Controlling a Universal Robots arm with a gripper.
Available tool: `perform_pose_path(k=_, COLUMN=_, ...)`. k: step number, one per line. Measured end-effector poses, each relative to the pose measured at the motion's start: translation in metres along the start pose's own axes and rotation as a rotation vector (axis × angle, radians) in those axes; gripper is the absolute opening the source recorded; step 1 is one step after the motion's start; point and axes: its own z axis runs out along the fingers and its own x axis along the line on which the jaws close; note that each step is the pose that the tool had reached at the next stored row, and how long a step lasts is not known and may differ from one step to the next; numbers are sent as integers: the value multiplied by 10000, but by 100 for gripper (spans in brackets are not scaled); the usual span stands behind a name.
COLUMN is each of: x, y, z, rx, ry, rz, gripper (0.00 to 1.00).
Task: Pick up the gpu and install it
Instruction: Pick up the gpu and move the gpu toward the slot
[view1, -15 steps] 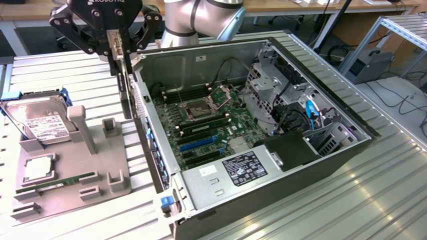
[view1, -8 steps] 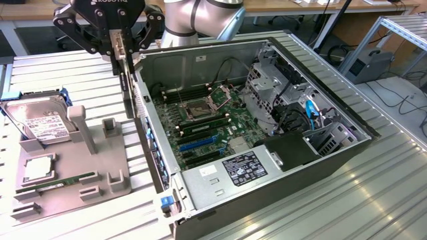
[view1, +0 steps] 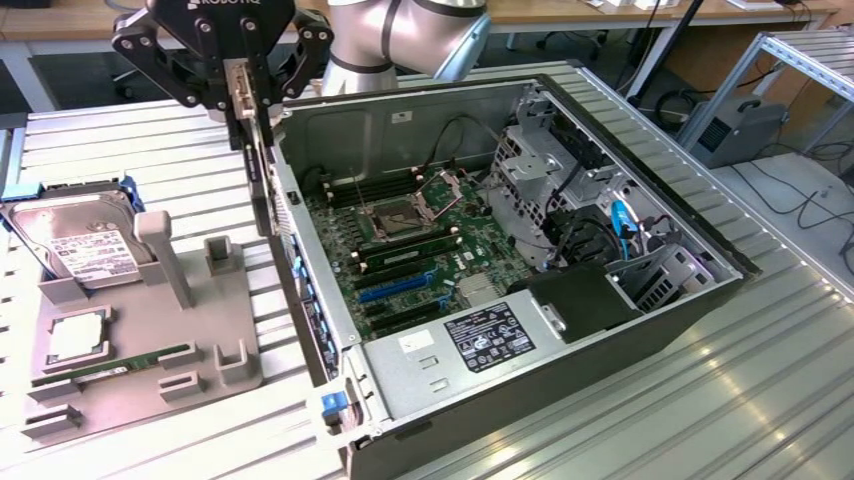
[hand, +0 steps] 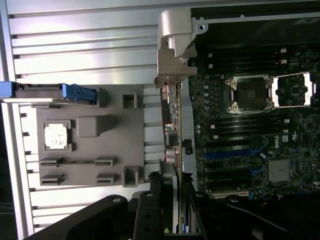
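Exterior view: gripper (view1: 243, 95) clamped on the gpu (view1: 256, 175), card hanging long-axis level, motherboard slots (view1: 394, 287) off to the exterior view's right.

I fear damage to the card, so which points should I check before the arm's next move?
1. gpu held in the claw: ok.
2. gpu hangs upright: ok.
3. Computer case open, motherboard exposed: ok.
4. Blue slots free of cards: ok.
5. gpu above a slot: not ok, it hangs at the case's wall on the exterior view's left.
6. gpu's contact edge undamaged: cannot tell.
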Motion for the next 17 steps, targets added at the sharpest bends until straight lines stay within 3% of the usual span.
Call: perform_pose_path(k=17, x=-89, y=7, z=4, rx=6, ry=-1, rz=0, gripper=27)
